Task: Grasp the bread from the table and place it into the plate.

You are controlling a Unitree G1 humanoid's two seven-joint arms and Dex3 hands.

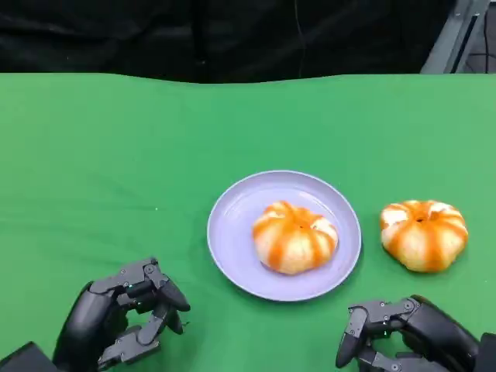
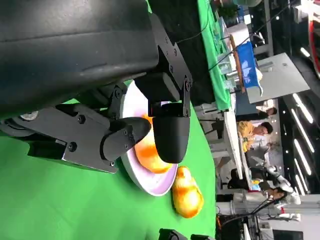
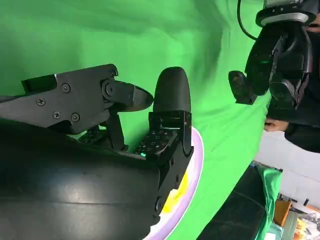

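One orange-and-white bread (image 1: 423, 234) lies on the green table, right of the lilac plate (image 1: 232, 248). A second, similar bread (image 1: 294, 236) sits inside the plate. My right hand (image 1: 403, 333) hovers at the near edge, below the loose bread, holding nothing, with its fingers nearly closed. At the lower left my left hand (image 1: 128, 314) is also empty, with its fingers nearly closed. The left wrist view shows the plate (image 2: 150, 185), the bread in it (image 2: 148, 152) and the loose bread (image 2: 186, 192) beyond my left hand (image 2: 145, 125). In the right wrist view, my right hand (image 3: 150, 115) is near the plate's rim (image 3: 195, 170).
The green cloth (image 1: 116, 155) covers the table to a dark backdrop at the far edge. My left hand (image 3: 272, 60) appears across the table in the right wrist view. People (image 2: 255, 131) sit well behind the table in the left wrist view.
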